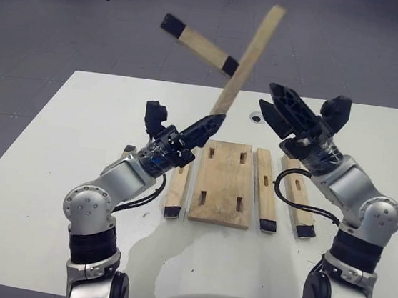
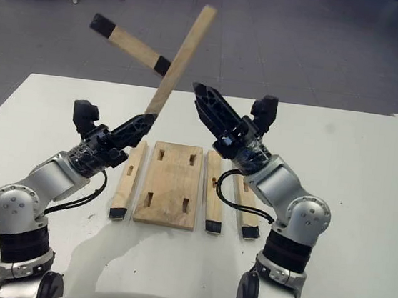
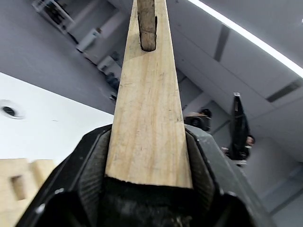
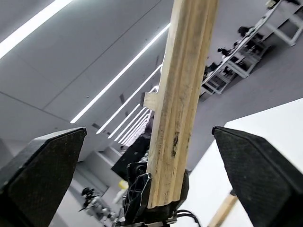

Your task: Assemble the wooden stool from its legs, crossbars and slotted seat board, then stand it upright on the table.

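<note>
My left gripper (image 1: 215, 121) is shut on the lower end of a long wooden bar (image 1: 251, 58), which it holds raised and slanting up over the table. A shorter wooden piece with black ends (image 1: 200, 45) sticks out sideways from the bar near its middle. In the left wrist view the bar (image 3: 147, 118) sits tight between the pads. My right gripper (image 1: 309, 98) hangs open just right of the bar without touching it, and the bar (image 4: 182, 104) shows between its fingers. The slotted seat board (image 1: 220, 184) lies flat on the table below.
Three slotted legs with black ends lie beside the board: one on its left (image 1: 178, 184) and two on its right (image 1: 265, 191) (image 1: 298, 200). The white table (image 1: 52, 175) has a cable hole (image 1: 256, 117) at the back. Grey floor and furniture frames lie beyond.
</note>
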You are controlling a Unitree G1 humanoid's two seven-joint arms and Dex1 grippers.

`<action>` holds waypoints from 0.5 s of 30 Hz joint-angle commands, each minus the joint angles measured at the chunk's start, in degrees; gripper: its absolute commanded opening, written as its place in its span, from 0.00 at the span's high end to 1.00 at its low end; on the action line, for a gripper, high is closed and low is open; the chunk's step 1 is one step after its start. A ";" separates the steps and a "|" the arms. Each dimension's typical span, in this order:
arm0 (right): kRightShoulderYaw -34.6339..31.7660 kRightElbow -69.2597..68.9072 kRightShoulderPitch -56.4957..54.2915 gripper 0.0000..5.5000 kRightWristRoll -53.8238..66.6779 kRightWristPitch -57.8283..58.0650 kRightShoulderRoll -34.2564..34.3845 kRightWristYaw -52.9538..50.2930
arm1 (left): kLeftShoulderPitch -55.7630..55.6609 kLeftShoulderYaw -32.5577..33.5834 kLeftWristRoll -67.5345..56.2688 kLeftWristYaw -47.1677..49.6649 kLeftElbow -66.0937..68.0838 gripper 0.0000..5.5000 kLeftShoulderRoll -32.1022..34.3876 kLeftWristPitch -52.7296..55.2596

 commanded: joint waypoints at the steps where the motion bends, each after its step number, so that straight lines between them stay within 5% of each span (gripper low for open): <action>1: 3.34 1.46 -1.22 0.11 5.82 -0.40 -3.08 -3.88 | -1.02 -2.78 -5.98 1.60 -0.56 0.63 1.83 0.18; 6: 6.16 1.67 -2.35 0.11 9.44 -1.89 -5.77 -4.18 | 0.90 -5.77 -7.71 1.75 -0.68 0.63 4.01 -0.44; 15: 9.72 4.97 -4.95 0.45 11.40 1.73 -14.19 3.36 | 3.07 -7.92 -8.42 -2.29 0.60 0.63 10.83 0.56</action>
